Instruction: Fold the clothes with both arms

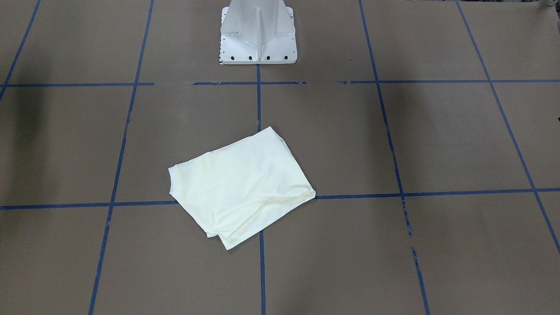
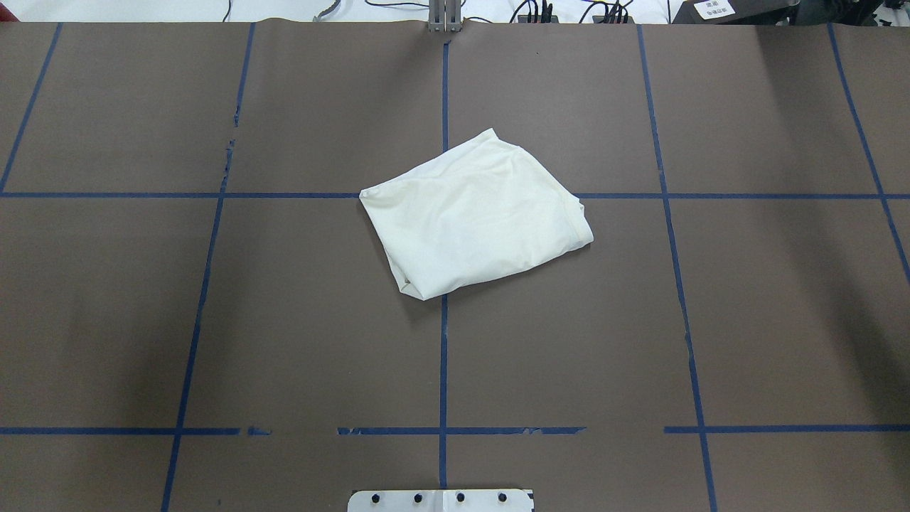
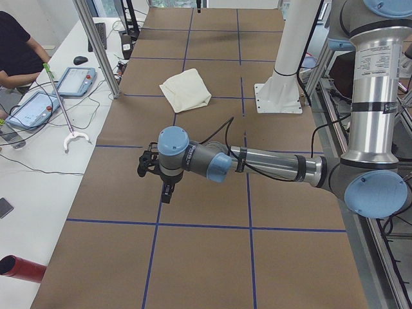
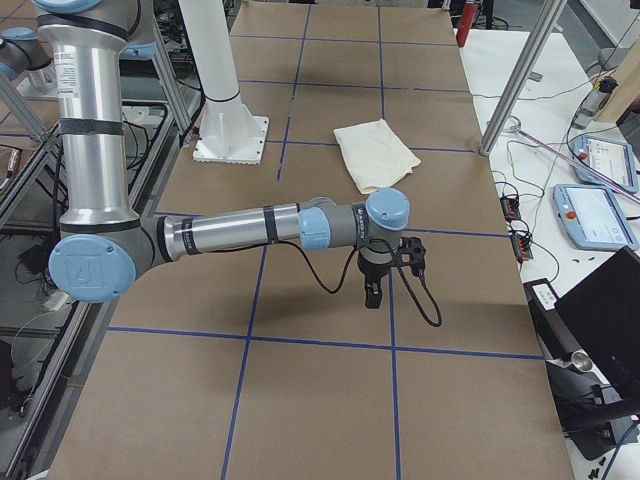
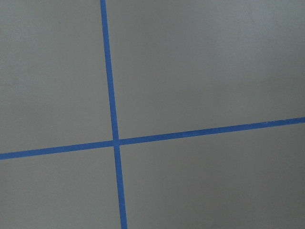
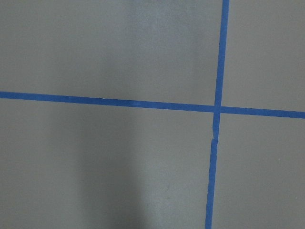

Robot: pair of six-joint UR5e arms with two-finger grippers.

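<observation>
The left jaws hang above the table [image 2: 284, 320], pointing down at the end of the left arm [image 3: 270, 164]. They show only in the side view, so I cannot tell if they are open or closed. It is the same for the right jaws under the wrist of the right arm [image 4: 230, 232]: whether they are open or closed I cannot tell. Each arm is stretched out low over its own end of the table, and both wrist cameras see only brown surface with a crossing of blue tape lines [image 5: 110, 95].

The T-shirt [image 2: 476, 217] is well apart from both arms. It lies in the middle of the table, folded into a compact packet, the plain cream side up, and it covers a crossing of the tape. The ribbed collar [image 1: 175, 179] shows along one edge.

The table is covered with brown paper, divided into big squares by the tape, which is torn in some places. The white pedestal base [image 1: 259, 33] stands at the robot's edge. Beside the table there is a white bench with teach pendants [image 3: 76, 80], cables [image 2: 540, 11], a grabber stick [image 3: 61, 106] and a red cylinder [image 3: 22, 268]. A person in a dark shirt [image 3: 16, 55] sits there
</observation>
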